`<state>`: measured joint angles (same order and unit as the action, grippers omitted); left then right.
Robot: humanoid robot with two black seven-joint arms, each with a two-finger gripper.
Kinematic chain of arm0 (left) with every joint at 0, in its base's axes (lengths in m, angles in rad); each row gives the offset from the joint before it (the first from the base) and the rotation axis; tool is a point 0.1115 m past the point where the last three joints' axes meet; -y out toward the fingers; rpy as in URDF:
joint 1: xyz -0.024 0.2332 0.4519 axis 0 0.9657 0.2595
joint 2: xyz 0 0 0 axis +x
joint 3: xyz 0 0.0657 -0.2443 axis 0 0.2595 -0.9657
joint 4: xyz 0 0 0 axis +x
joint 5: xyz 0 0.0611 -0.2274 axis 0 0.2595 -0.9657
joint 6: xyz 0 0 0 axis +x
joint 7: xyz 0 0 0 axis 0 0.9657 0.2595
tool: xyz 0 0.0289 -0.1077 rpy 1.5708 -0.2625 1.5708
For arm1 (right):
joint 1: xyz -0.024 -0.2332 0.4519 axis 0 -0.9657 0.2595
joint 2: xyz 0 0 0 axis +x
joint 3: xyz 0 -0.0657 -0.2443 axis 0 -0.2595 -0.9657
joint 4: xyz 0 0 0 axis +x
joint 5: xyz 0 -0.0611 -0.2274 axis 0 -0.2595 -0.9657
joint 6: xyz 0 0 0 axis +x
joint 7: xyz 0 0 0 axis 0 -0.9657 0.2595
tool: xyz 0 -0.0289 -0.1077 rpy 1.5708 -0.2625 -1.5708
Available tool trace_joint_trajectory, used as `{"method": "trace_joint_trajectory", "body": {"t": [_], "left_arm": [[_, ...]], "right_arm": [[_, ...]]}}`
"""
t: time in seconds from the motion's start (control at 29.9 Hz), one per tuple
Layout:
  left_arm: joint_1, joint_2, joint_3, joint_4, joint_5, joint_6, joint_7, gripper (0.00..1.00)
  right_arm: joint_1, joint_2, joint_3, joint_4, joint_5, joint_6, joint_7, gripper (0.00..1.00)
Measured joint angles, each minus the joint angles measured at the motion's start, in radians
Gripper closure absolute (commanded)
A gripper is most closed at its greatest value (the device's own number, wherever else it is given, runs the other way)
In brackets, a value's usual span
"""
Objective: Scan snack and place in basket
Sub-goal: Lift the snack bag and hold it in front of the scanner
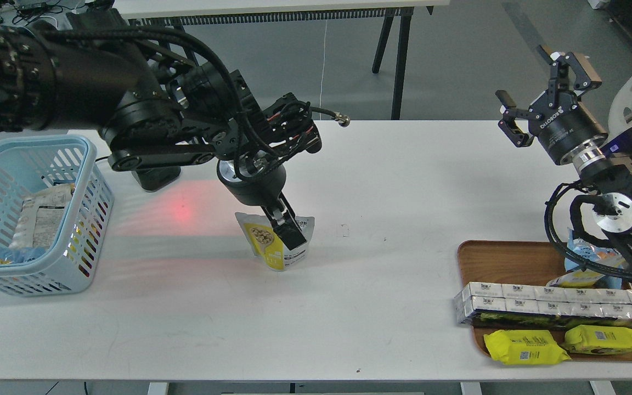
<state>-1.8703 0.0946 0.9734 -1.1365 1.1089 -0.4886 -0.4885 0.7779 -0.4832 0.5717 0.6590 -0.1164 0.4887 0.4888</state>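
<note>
The snack [265,237], a small white-and-yellow stand-up pouch with a nut picture, stands upright mid-table. My left gripper [288,230] has come down onto its top right part. One dark finger [289,231] lies across the pouch's front and the other finger is hidden, so I cannot tell whether it grips. The light blue basket [94,164] stands at the table's left edge with several packets inside. My right gripper [542,92] is open and empty, raised above the table's far right corner.
The black scanner [154,178] is mostly hidden behind my left arm; its red glow [181,208] falls on the table. A brown wooden tray [502,260] at front right holds a row of white boxes [557,304], yellow packets [524,346] and a blue-and-yellow pouch [590,262].
</note>
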Motion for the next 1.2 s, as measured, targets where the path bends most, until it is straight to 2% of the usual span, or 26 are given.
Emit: {"method": "trace_joint_trajectory", "body": {"t": [0.1, 0.17, 0.23, 0.3, 0.37, 0.87, 1.2], "left_arm": [[0.033, -0.004, 0.026, 0.022, 0.001, 0.000, 0.000, 0.58], [0.040, -0.005, 0.043, 0.026, 0.005, 0.000, 0.000, 0.76], [0.042, -0.005, 0.064, 0.025, 0.014, 0.005, 0.000, 0.77], [0.043, -0.005, 0.090, 0.020, 0.023, 0.031, 0.000, 0.95], [0.043, -0.004, 0.102, 0.016, 0.025, 0.054, 0.000, 0.99], [0.021, 0.062, 0.087, -0.048, 0.010, 0.097, -0.001, 1.00], [-0.057, 0.238, 0.097, -0.015, 0.052, 0.096, 0.000, 1.00]], "right_arm": [[-0.010, 0.000, 0.001, 0.013, 0.000, 0.000, 0.000, 0.03], [-0.016, 0.000, 0.005, 0.023, 0.000, 0.000, 0.000, 0.03], [-0.023, 0.000, 0.006, 0.028, 0.000, 0.000, 0.000, 0.03], [-0.027, 0.000, 0.008, 0.029, 0.000, 0.000, 0.000, 0.03], [-0.029, 0.000, 0.008, 0.029, 0.000, 0.000, 0.000, 0.03], [-0.041, -0.002, 0.008, 0.031, 0.000, 0.000, 0.000, 0.03], [-0.042, -0.002, 0.008, 0.037, 0.000, 0.000, 0.000, 0.03]]}}
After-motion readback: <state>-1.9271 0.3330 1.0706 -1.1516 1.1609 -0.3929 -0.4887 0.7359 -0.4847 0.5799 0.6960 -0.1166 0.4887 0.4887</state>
